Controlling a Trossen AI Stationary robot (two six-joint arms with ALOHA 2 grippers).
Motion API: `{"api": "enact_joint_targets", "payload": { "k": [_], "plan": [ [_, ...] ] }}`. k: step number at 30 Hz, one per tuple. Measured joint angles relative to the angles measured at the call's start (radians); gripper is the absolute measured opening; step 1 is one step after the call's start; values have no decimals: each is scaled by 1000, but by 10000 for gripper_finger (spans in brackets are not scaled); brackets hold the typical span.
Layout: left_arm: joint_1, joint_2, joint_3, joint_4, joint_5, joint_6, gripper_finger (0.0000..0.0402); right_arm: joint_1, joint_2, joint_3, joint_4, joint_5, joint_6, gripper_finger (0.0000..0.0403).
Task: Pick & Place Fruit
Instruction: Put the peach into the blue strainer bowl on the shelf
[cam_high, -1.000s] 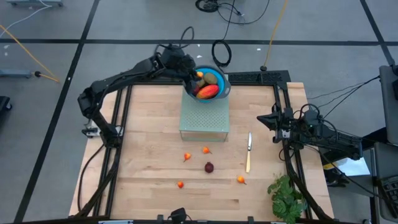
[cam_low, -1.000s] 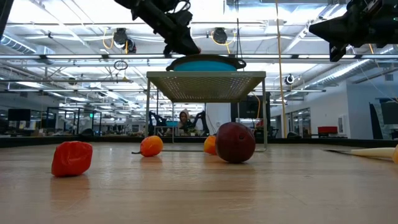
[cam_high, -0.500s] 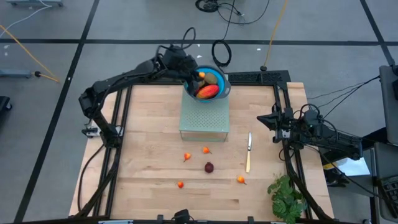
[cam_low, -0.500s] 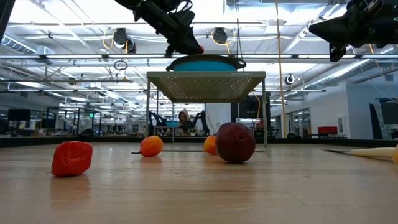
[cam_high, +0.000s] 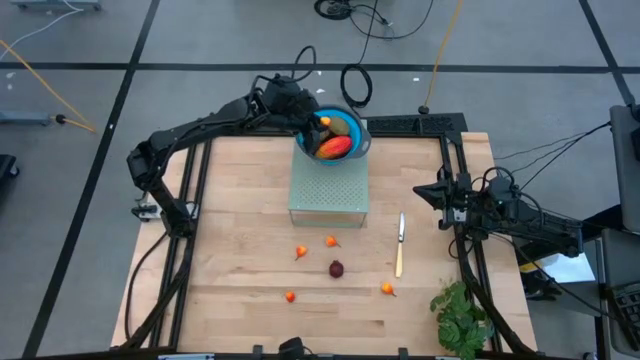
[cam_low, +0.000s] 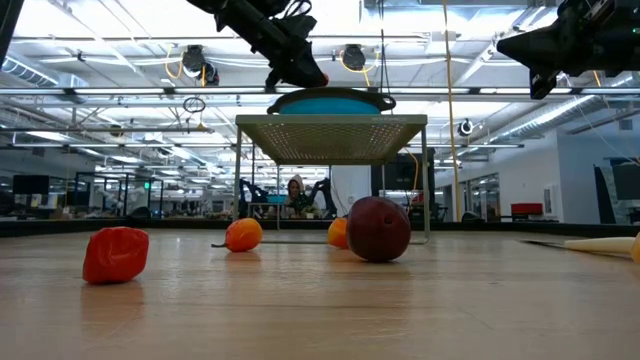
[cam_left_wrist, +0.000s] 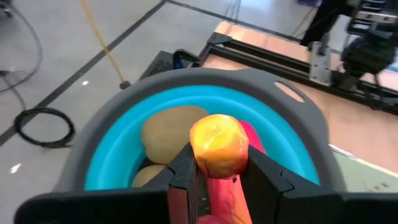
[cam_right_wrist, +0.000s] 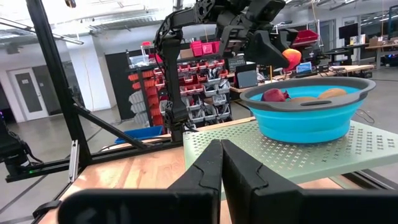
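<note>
My left pincer (cam_left_wrist: 216, 168) clamped on small orange-yellow fruit (cam_left_wrist: 218, 145), poised above blue bowl (cam_left_wrist: 118, 143) on perforated stand (cam_high: 328, 190). I'd centre over bowl, lower slightly, then release gently. Right pincer (cam_right_wrist: 221, 163) closed, empty, waiting near table's right edge.

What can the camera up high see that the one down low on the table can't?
Only the high view shows the fruit inside the bowl, the mango and a kiwi, plus the leafy bunch. Only the low view shows the room behind the table and a person far off. Both show the blue bowl on the green stand, the dark-red ball, the small orange fruits on the table, and the left claw above the bowl holding an orange fruit.
</note>
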Motion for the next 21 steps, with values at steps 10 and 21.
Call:
{"api": "enact_joint_targets", "payload": {
  "k": [10,21],
  "plan": [
    [-1,0,0,-1,-46,-24,88,0,0,0,0,0,0,0],
    [-11,11,-1,-2,-102,-47,88,0,0,0,0,-4,0,0]
  ]
}}
